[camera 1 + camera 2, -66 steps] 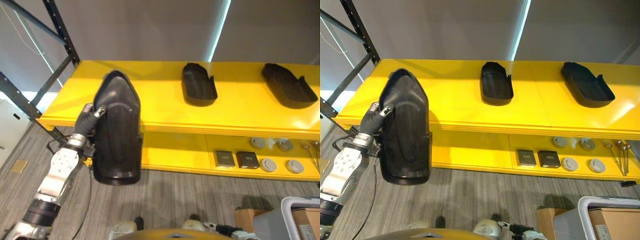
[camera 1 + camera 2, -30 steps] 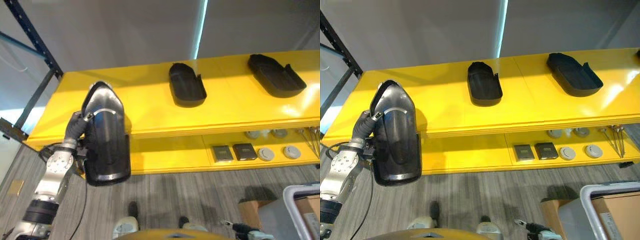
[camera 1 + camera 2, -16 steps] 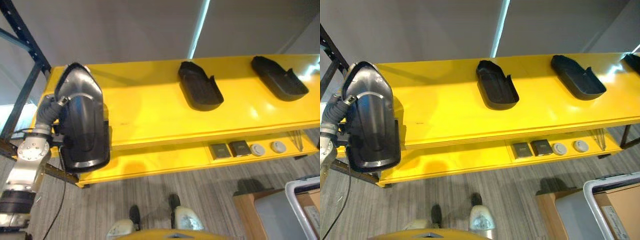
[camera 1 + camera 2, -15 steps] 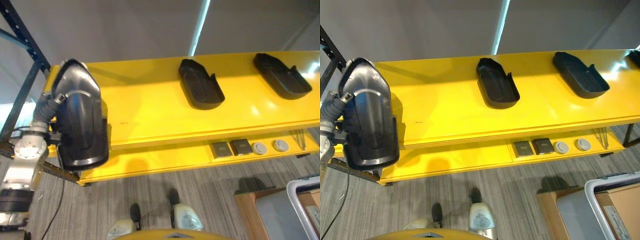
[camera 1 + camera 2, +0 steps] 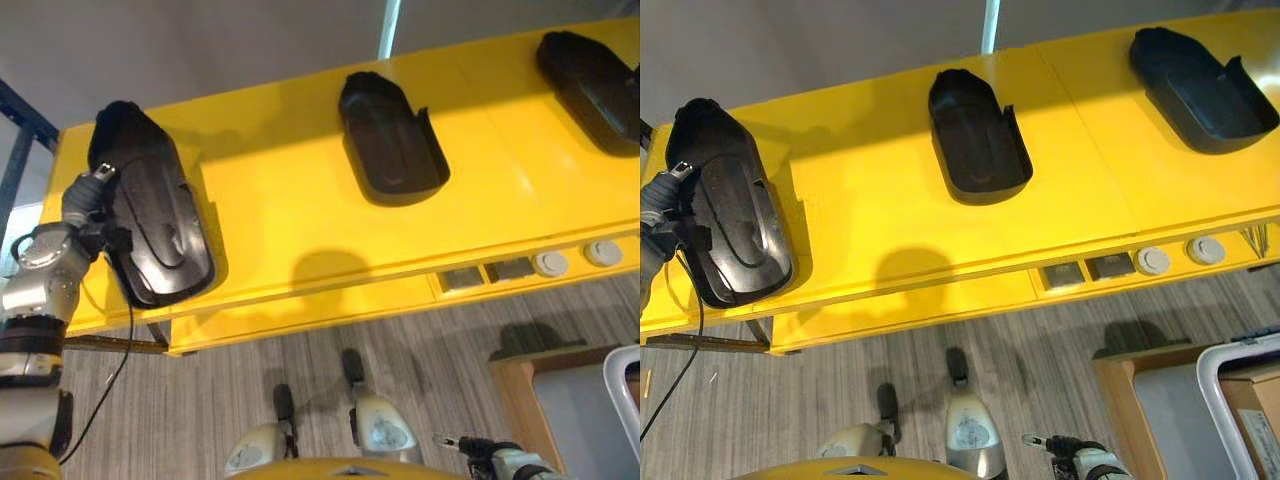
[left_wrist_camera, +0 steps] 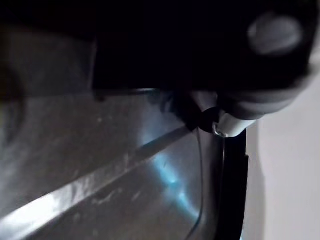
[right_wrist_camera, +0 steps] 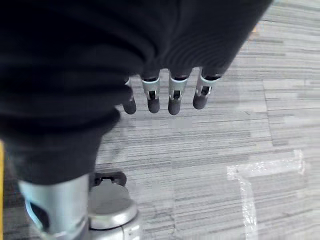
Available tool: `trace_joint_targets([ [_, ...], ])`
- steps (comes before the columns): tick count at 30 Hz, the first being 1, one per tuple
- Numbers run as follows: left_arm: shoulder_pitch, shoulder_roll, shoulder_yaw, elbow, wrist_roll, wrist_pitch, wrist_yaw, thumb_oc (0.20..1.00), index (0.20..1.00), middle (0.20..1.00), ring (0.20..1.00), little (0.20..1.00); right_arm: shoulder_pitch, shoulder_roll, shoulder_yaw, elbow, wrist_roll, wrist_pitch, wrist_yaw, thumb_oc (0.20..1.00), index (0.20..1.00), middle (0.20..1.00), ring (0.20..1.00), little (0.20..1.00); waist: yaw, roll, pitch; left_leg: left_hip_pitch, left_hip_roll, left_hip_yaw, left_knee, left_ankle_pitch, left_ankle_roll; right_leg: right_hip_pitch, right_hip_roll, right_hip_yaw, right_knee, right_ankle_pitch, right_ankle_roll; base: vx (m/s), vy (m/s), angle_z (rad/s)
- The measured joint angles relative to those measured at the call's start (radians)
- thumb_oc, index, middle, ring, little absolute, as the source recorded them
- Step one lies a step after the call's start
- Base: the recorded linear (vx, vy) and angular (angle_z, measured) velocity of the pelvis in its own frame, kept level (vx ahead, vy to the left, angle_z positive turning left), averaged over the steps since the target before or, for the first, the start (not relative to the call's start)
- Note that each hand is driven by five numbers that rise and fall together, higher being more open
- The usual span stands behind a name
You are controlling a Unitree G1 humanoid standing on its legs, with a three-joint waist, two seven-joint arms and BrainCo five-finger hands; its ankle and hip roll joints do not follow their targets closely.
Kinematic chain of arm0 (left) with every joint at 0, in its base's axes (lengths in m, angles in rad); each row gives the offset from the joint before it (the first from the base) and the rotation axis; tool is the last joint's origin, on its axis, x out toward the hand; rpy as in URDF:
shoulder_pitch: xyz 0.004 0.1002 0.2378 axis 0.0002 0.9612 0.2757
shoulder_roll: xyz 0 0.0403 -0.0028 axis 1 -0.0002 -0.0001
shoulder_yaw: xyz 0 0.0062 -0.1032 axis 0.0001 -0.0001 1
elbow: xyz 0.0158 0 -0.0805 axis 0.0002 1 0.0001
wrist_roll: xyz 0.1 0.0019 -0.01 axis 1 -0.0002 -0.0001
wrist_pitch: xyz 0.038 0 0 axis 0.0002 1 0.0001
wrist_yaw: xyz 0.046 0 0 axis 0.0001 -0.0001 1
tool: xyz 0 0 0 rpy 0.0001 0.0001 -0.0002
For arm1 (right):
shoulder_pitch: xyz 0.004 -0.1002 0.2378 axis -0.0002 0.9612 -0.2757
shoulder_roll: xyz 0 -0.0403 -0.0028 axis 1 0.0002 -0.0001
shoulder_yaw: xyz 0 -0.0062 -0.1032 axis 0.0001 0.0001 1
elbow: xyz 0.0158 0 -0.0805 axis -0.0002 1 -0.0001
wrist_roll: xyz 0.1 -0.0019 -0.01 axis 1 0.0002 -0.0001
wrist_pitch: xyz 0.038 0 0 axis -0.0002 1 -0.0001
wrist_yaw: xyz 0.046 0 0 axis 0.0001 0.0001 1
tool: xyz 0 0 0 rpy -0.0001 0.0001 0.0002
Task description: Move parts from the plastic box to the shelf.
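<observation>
The right hand (image 7: pixel 167 95) hangs over the grey floor (image 7: pixel 280 150) with its fingers straight and relaxed, holding nothing. By the yellow shelf's (image 5: pixel 290 210) left end, the left hand (image 5: pixel 88 195) curls round the edge of a black part (image 5: pixel 150 220) held just above the top board. Two more parts (image 5: pixel 392 140) (image 5: pixel 590 75) lie farther right along the shelf.

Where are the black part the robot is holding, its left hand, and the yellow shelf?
Held black part (image 5: pixel 155 225), left eye view, its middle.
Left hand (image 5: pixel 82 198), left eye view, its thumb.
Yellow shelf (image 5: pixel 290 190), left eye view, bare top.
</observation>
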Motion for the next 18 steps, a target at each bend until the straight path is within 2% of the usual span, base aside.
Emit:
trace_joint_targets([
  [3, -0.032, 0.045, -0.032, 0.068, 0.003, 0.055, -0.048, 0.200, 0.200, 0.200, 0.200, 0.200, 0.000, 0.001, 0.000, -0.001, 0.002, 0.002, 0.005, 1.000, 1.000, 1.000, 1.000, 1.000, -0.021, 0.002, 0.029, -0.002, -0.004, 0.006, -0.005, -0.001, -0.001, -0.006, -0.002, 0.011, 0.000, 0.000, 0.000, -0.01, 0.056, -0.09],
  [4, -0.070, 0.078, -0.081, 0.130, 0.033, 0.085, -0.093, 0.200, 0.200, 0.200, 0.200, 0.200, 0.000, 0.000, 0.001, -0.001, 0.002, 0.004, 0.005, 1.000, 1.000, 1.000, 1.000, 1.000, -0.024, 0.005, 0.039, -0.011, -0.005, 0.017, -0.006, -0.001, -0.001, -0.020, -0.003, 0.017, 0.000, 0.000, -0.003, -0.01, 0.059, -0.16],
  [8, -0.153, 0.138, -0.186, 0.182, 0.165, 0.103, -0.149, 0.200, 0.200, 0.200, 0.200, 0.200, -0.004, -0.015, 0.002, -0.032, 0.006, 0.004, 0.006, 1.000, 1.000, 1.000, 1.000, 1.000, -0.033, 0.018, 0.082, -0.024, -0.007, 0.025, -0.002, 0.000, 0.000, -0.035, -0.004, 0.023, 0.000, 0.013, 0.003, -0.01, 0.027, -0.08],
  [14, -0.254, 0.167, -0.246, 0.214, 0.263, 0.086, -0.170, 0.200, 0.200, 0.200, 0.200, 0.200, -0.019, -0.035, 0.023, -0.071, 0.015, 0.003, 0.015, 1.000, 1.000, 1.000, 1.000, 1.000, -0.050, 0.026, 0.104, -0.023, -0.007, 0.028, -0.005, -0.001, -0.002, -0.036, -0.002, 0.026, 0.000, 0.012, 0.001, 0.00, 0.014, -0.01],
  [16, -0.284, 0.169, -0.278, 0.241, 0.285, 0.044, -0.173, 0.200, 0.200, 0.200, 0.200, 0.200, -0.021, -0.042, 0.026, -0.070, 0.036, 0.002, 0.016, 1.000, 1.000, 1.000, 1.000, 1.000, -0.054, 0.027, 0.114, -0.023, -0.008, 0.030, -0.005, -0.002, -0.003, -0.036, -0.002, 0.036, 0.000, 0.012, 0.000, 0.00, 0.028, -0.04],
  [18, -0.302, 0.168, -0.284, 0.246, 0.285, 0.032, -0.169, 0.200, 0.200, 0.200, 0.200, 0.200, -0.026, -0.047, 0.032, -0.070, 0.044, 0.002, 0.016, 1.000, 1.000, 1.000, 1.000, 1.000, -0.055, 0.026, 0.124, -0.022, -0.009, 0.036, -0.005, -0.003, -0.003, -0.037, -0.002, 0.041, 0.000, 0.011, 0.001, 0.00, 0.014, -0.07],
])
